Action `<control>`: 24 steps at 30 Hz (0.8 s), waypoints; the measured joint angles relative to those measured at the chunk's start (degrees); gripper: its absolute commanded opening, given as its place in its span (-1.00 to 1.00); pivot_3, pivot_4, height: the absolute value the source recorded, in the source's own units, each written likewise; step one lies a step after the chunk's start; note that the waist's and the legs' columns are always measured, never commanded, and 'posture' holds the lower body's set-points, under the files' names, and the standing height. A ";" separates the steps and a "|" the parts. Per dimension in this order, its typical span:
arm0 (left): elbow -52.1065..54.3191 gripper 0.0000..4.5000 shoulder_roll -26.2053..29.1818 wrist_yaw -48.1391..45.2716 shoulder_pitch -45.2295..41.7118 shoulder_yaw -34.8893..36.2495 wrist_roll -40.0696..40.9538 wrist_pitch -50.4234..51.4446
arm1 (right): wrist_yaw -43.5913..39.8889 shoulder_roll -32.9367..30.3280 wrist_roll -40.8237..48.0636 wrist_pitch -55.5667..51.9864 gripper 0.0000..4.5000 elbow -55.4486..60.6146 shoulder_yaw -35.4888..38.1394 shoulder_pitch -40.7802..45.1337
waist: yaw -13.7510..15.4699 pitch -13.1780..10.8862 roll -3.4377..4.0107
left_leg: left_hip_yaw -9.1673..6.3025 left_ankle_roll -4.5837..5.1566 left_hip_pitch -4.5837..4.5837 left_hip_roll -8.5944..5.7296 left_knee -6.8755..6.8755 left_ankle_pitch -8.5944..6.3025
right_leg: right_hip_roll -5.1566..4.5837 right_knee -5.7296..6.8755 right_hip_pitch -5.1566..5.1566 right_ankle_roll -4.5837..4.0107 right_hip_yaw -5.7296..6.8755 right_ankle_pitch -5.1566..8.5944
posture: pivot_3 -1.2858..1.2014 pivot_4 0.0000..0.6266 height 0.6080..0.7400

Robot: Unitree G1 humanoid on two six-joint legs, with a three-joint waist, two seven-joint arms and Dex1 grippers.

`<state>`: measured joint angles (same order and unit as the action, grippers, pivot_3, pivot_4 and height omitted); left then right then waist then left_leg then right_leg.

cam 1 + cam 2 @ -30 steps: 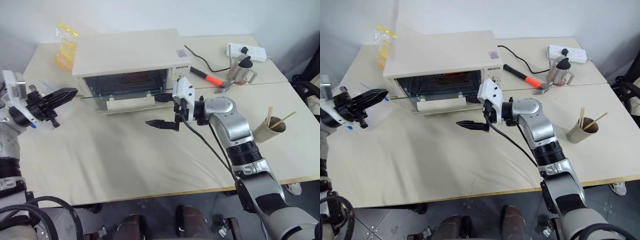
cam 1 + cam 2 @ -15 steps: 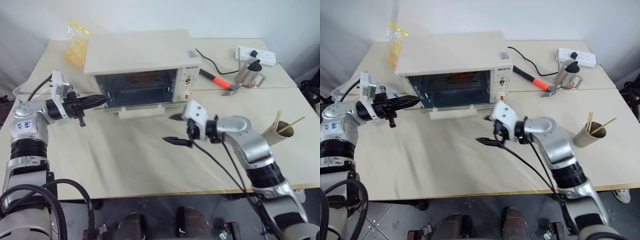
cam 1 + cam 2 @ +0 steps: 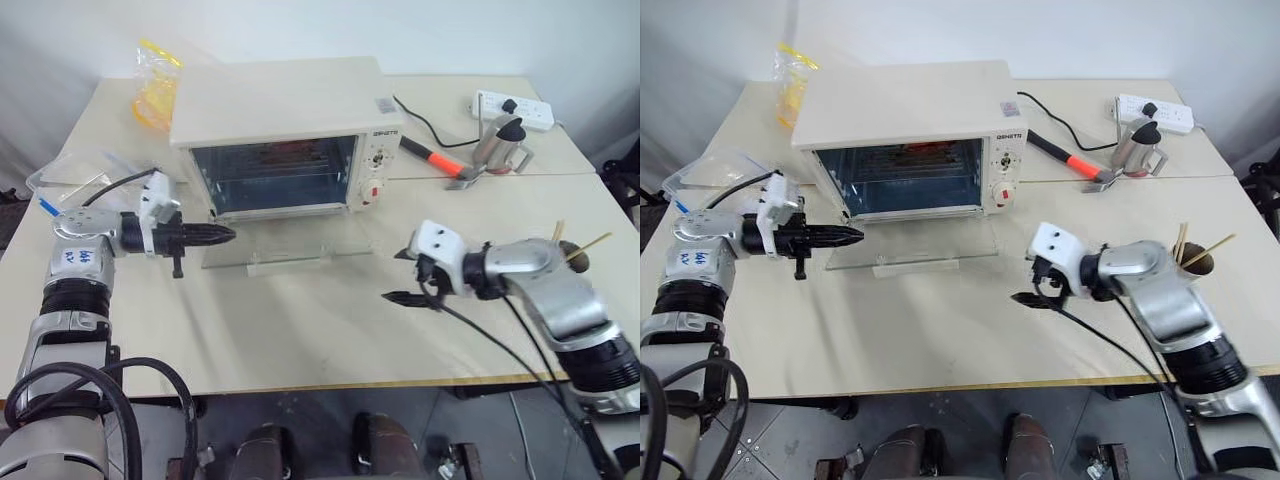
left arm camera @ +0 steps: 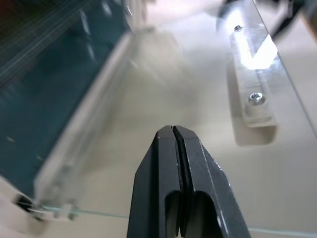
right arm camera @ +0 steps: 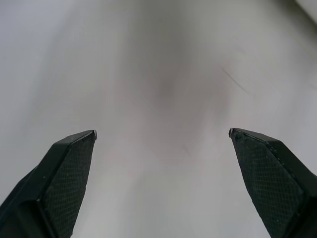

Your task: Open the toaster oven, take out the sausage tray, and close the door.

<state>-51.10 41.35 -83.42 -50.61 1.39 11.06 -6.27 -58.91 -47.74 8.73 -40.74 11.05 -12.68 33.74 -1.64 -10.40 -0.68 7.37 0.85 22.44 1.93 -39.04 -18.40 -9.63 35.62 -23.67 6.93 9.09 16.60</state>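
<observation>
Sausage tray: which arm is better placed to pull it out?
Probably left. The left end effector sits shut over the lowered door, beside the toaster oven opening. The right end effector, open, hangs off to the side over bare table.

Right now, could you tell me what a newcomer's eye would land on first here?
The cream-white boxy toaster oven at the table's far middle, its glass door folded down flat on the tabletop. The shut left end effector hovers at the door's left edge; the open right end effector hangs right of it.

Cream toaster oven (image 3: 275, 110) with glass door (image 3: 285, 243) folded down flat.
</observation>
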 measured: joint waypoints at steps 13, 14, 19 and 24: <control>-0.57 -0.99 -2.36 10.22 3.50 0.25 -5.13 -17.76 | 10.41 15.59 -11.09 14.31 1.00 -8.35 -6.58 15.62 | -0.61 0.00 0.00 | -0.10 0.00 -0.02 0.08 -0.01 0.00 | -0.01 0.11 -0.03 0.00 0.01 0.00 | 0.03 -0.52 1.00; 1.97 -0.99 -2.70 11.91 5.98 2.21 -3.40 -17.50 | 12.32 18.34 -12.95 14.84 1.00 -9.58 -8.46 16.72 | -0.83 0.00 0.00 | -0.20 -0.01 -0.03 0.09 -0.01 -0.01 | -0.01 0.16 -0.03 0.00 0.01 0.00 | 0.03 -0.52 1.00; 17.11 -0.99 -5.71 18.21 17.88 9.92 6.55 -9.54 | 19.79 26.95 -19.70 17.45 1.00 -16.89 -13.35 20.02 | -1.38 0.00 0.00 | -0.58 -0.01 -0.01 0.07 -0.04 -0.01 | -0.05 0.26 -0.02 0.02 0.04 -0.01 | 0.03 -0.52 1.00; 34.10 -0.30 -12.18 26.74 28.80 16.92 16.32 -3.69 | 29.01 32.48 -27.49 25.34 1.00 -31.19 -16.25 26.97 | -1.63 0.00 0.00 | -0.67 -0.02 -0.06 0.11 -0.08 0.00 | -0.08 0.31 0.04 0.01 0.00 -0.01 | 0.03 -0.52 1.00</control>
<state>-17.00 29.17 -56.69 -21.81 18.31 27.38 -9.95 -29.90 -15.26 -18.77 -15.40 -20.14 -28.93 60.71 -3.27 -10.40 -0.68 6.70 0.83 22.38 2.03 -39.12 -18.40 -9.71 35.93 -23.64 6.94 9.09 16.58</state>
